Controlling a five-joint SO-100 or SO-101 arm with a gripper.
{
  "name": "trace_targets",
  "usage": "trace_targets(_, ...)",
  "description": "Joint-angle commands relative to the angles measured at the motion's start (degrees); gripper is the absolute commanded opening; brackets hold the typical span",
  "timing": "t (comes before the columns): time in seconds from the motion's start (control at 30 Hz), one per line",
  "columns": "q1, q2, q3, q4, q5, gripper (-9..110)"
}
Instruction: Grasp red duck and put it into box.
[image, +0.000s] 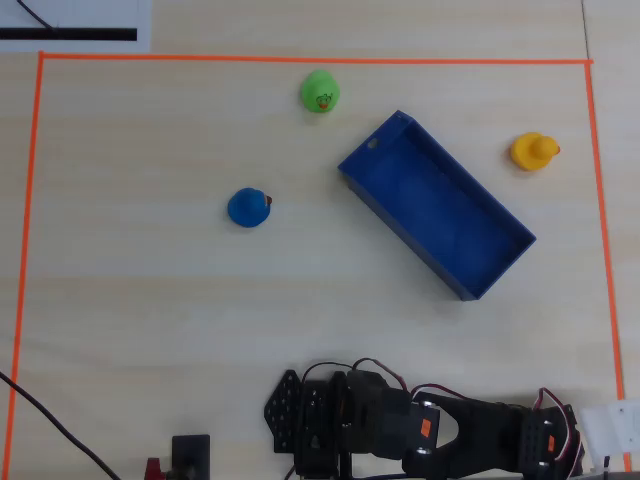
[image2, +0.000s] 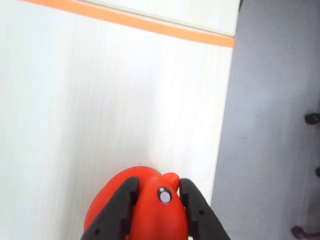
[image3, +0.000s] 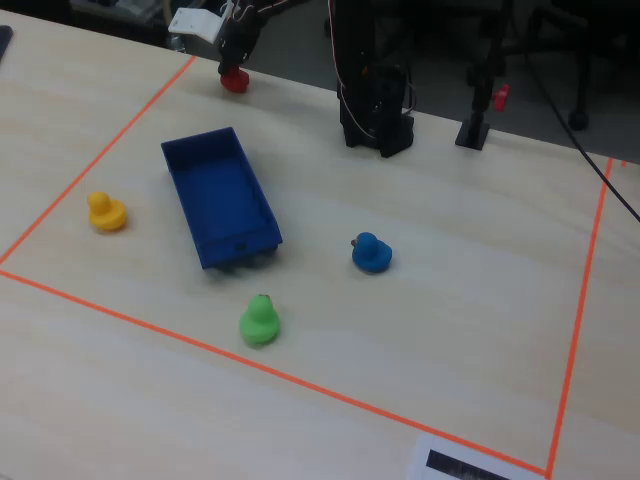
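Between our two black fingers (image2: 122, 207) in the wrist view sits the red duck (image2: 150, 210), its head and eye pinched from both sides, so our gripper (image3: 234, 62) is closed on the duck. Left of us in that view runs pale table (image2: 75, 110); ahead lies the orange tape (image2: 135, 21); right is the table edge and grey floor.

In the fixed view we hold the duck near the far table edge, just inside the taped area, with the yellow duck (image3: 105, 212) off to the left, the box (image3: 220, 205) nearer the camera than our gripper, then the green duck (image3: 260, 320) and blue duck (image3: 371, 252) to the right.

We judge the carry is next: lift clear first, keep the squeeze steady, cross the near wall high, and release over the box's middle.
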Motion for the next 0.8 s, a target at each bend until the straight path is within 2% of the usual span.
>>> trace_targets(0.0, -0.88, 3.96, 0.09, 0.7, 0.0, 0)
trace_targets(0.2, -5.54, 6.24, -2.2, 4.13, 7.47, 0)
trace_targets(0.47, -21.8, 15.12, -13.97, 21.53, 21.18, 0)
trace_targets(0.77, -36.83, 27.95, -8.96, 28.04, 21.09, 0)
